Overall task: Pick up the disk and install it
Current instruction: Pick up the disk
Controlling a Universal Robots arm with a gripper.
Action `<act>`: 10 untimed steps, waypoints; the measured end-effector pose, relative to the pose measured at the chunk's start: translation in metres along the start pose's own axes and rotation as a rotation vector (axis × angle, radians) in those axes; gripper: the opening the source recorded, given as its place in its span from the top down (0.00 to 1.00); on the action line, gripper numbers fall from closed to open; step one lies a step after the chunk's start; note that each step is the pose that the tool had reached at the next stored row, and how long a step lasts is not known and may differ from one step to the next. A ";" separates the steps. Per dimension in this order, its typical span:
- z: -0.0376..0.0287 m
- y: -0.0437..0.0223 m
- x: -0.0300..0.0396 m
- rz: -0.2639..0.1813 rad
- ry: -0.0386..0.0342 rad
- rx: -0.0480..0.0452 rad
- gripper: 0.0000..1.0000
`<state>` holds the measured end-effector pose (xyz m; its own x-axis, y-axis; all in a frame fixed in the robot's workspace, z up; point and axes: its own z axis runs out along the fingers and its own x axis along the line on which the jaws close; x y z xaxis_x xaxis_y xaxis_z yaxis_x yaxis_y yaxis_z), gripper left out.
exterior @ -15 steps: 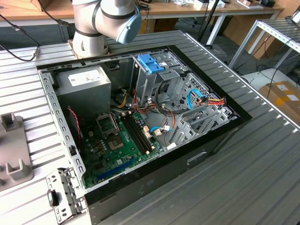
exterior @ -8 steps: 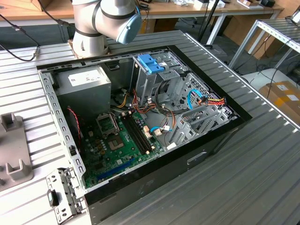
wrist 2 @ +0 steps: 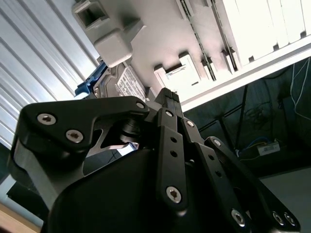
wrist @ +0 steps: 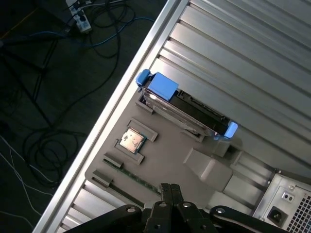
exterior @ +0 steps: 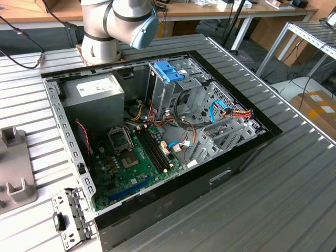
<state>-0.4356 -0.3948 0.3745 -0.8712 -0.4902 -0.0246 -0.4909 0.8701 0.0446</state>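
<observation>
disk (wrist: 187, 108): open from above | grey block (wrist: 209, 170) close beside

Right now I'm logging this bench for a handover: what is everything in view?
grey metal hard disk in a light-blue plastic carrier: one, grey and blue, on the flat grey holder plate
square processor chip: one, silver on green, in a recess of that plate
thin dark memory sticks: two, in slots of that plate
open black computer case: one, on the ribbed metal table
green motherboard: one, inside the case
grey power supply box: one, inside the case
blue plastic bracket: one, atop the metal drive cage
white-grey robot arm: one, behind the case
black gripper: one, shut, empty, clear of the disk
</observation>
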 end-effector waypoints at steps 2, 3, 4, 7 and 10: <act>0.0000 0.0000 0.0000 -0.004 0.0003 -0.0001 0.89; 0.0000 0.0000 0.0000 -0.008 0.0003 -0.0002 0.89; 0.0000 0.0000 0.0000 -0.010 0.0005 -0.0002 0.89; 0.0000 0.0000 0.0000 -0.022 0.0010 -0.0006 0.89; 0.0000 0.0000 0.0000 -0.030 0.0014 -0.0007 0.89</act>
<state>-0.4356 -0.3948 0.3744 -0.8562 -0.5161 -0.0246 -0.5167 0.8550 0.0446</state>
